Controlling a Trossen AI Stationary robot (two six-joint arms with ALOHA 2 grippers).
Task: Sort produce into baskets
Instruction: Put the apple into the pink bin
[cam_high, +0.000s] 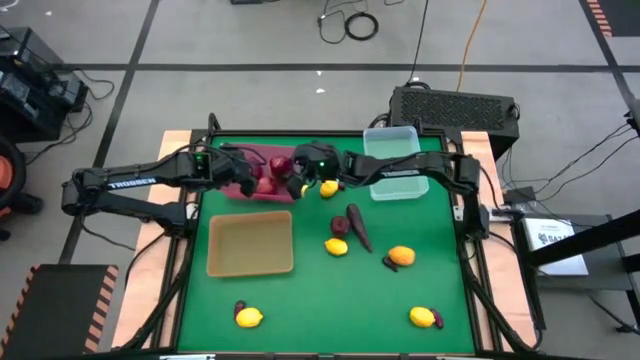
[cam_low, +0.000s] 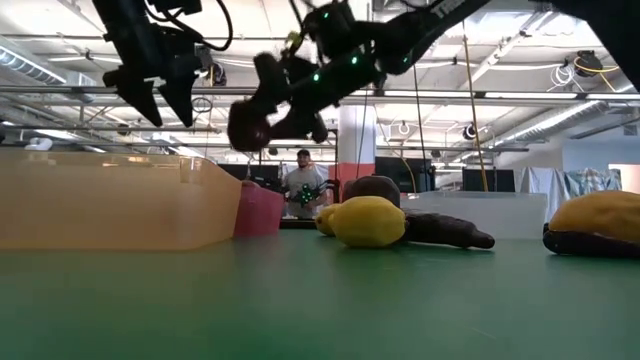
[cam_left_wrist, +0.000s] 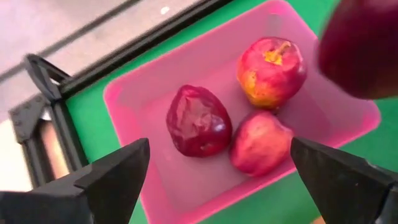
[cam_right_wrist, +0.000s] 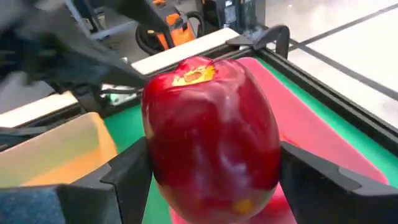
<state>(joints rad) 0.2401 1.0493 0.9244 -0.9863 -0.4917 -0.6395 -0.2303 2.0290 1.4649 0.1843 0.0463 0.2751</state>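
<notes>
Release hinges on height: right gripper, jaws clamped on a dark red fruit, hangs above the pink tray at the bench's far edge, beside the left gripper, jaws apart.

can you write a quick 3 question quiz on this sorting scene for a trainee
1. True or false: the right gripper is shut on a dark red fruit.
2. How many red fruits already lie in the pink tray, going by the left wrist view?
   A. one  B. three  C. five
3. Fill in: the tan tray holds ____ produce.

Key
1. True. Both fingers press the fruit's sides, above the pink tray.
2. B. Three lie inside, while the left gripper hangs open above them.
3. No; it looks bare, with lemons and eggplants lying on the green mat.
</notes>
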